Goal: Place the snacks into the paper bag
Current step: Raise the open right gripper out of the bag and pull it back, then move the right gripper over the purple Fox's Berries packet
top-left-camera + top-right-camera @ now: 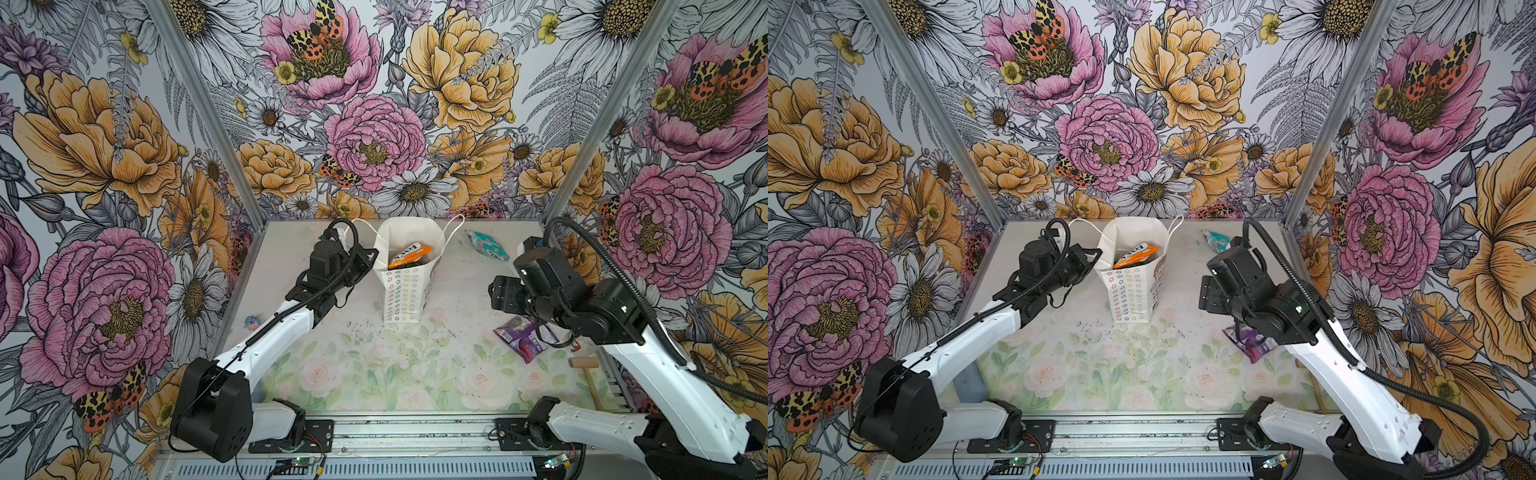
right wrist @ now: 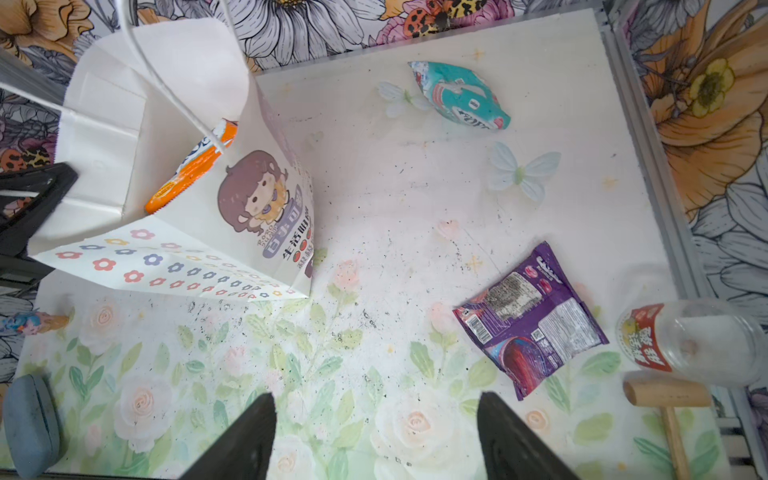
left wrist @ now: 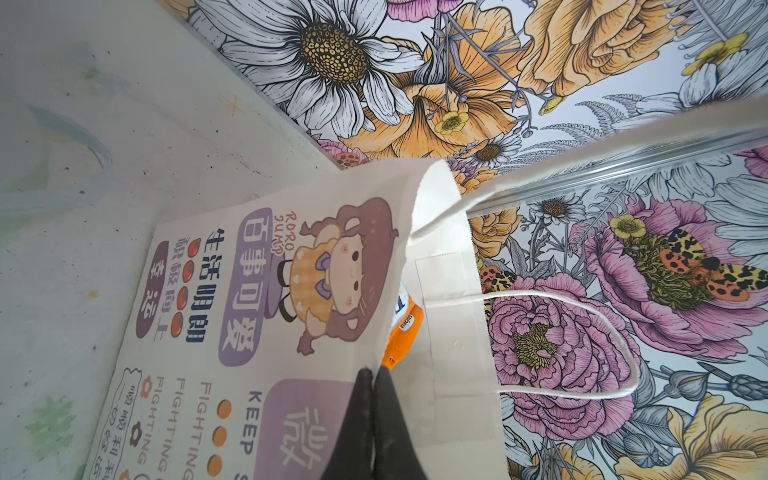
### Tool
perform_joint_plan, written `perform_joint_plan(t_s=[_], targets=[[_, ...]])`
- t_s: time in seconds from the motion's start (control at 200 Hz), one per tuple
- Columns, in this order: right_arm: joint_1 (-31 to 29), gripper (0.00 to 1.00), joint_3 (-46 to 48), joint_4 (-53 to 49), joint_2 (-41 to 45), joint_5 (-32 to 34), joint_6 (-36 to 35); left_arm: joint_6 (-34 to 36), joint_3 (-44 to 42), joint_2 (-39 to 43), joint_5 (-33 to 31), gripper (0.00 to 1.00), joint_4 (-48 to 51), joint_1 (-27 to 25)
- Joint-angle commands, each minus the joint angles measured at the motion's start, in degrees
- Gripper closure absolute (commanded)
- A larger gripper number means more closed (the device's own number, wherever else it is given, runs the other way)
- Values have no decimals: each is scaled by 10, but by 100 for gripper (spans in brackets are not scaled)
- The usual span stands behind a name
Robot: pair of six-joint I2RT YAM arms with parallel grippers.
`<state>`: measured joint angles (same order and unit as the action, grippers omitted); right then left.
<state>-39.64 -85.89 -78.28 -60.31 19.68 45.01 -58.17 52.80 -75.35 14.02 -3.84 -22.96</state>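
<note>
White paper, one bag (image 1: 401, 299), stands upright at the back middle of the table (image 1: 374, 374), mouth up, long axis vertical, flower rows facing the arm bases. We count three snacks. One orange packet (image 1: 411, 254) leans on end inside the bag. One teal packet (image 1: 486, 245) lies flat by the back wall to the bag's right, long axis slanting back left to front right. One purple packet (image 1: 524, 336) lies flat, barcode side up, under the right arm. We also see one cup (image 2: 698, 340) and one mallet (image 1: 584, 365). The left arm stretches forward, the left gripper (image 3: 368, 376) pinched tight on the bag's left rim. The right arm is bent, the right gripper (image 2: 374, 403) above the table right of the bag, jaws wide and empty.
</note>
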Motion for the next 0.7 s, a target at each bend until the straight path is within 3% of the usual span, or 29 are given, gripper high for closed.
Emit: perform_joint_plan(t_s=[0.0,0.37,0.695], targets=[[12,16,69,38,44,-12,48,-2,4,-6,6,100,-21,1],[80,10,290,105,203,-55,157,-3,7,-11,9,100,-26,1],[119,10,403,136,245,-109,250,-4,8,-16,10,100,-28,-3]])
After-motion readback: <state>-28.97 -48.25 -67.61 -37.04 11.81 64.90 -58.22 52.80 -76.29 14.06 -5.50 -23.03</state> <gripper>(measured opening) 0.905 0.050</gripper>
